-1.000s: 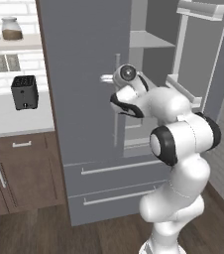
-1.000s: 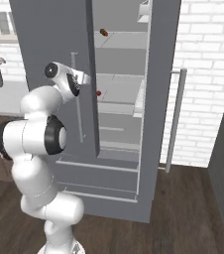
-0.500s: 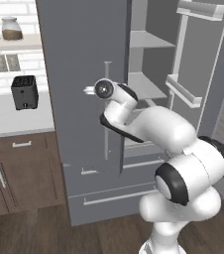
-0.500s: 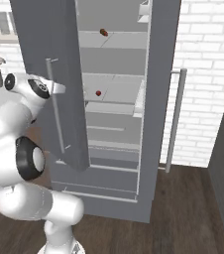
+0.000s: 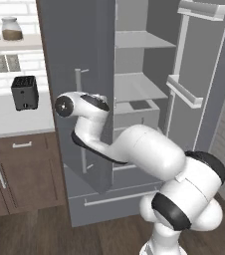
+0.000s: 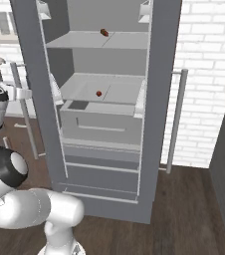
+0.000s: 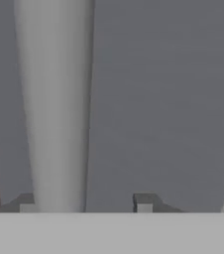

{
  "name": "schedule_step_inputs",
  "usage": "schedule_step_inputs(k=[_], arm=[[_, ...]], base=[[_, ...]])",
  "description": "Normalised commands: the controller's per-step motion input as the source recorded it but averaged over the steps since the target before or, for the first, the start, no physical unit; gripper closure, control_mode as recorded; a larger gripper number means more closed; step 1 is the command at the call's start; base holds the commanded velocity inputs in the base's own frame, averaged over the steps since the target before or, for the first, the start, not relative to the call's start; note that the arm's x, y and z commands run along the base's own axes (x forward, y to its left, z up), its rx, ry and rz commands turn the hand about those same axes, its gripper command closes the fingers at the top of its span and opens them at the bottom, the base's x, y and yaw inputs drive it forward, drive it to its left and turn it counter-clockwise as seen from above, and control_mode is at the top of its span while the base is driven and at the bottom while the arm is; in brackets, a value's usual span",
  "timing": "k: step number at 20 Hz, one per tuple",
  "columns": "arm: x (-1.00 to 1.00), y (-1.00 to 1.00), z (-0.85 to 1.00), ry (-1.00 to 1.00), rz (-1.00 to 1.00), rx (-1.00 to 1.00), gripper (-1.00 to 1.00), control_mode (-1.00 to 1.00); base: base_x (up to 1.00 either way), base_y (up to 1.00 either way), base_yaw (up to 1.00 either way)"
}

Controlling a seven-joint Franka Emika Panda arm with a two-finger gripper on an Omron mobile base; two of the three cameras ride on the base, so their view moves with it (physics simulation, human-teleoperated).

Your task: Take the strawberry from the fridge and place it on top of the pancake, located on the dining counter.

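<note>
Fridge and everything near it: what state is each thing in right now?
Tall matte-grey fridge: both doors swung open.
Silver bar handle: between the end effector fingertips, which stand apart, no longer clamped.
Tiny bright-red strawberry: resting on the middle shelf, untouched.
Reddish-brown food item: lying on the upper shelf.
Grey inner drawer: pushed in.

White brick wall [image 6: 209, 74] at 2 o'clock, dark wood floor [image 6: 184, 209] at 5. Brown cabinets [image 5: 20, 169] at 8 under white counter [image 5: 10, 117]; black box, possibly a toaster [image 5: 25, 92].
</note>
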Motion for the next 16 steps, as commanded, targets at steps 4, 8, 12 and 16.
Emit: schedule_step_inputs(k=[4, 8, 12, 16], arm=[[-0.19, 0.48, 0.11, 0.0, 0.0, -0.02, -1.0, -1.0], [-0.01, 0.45, 0.26, 0.0, -0.03, 0.0, -1.0, -1.0], [0.15, 0.51, 0.04, -0.11, -0.03, 0.0, -1.0, -1.0], [-0.03, 0.59, 0.0, -0.16, -0.1, 0.0, -1.0, -1.0]], base=[[0.0, 0.0, 0.0], [0.0, 0.0, 0.0], [0.0, 0.0, 0.0], [0.0, 0.0, 0.0]])
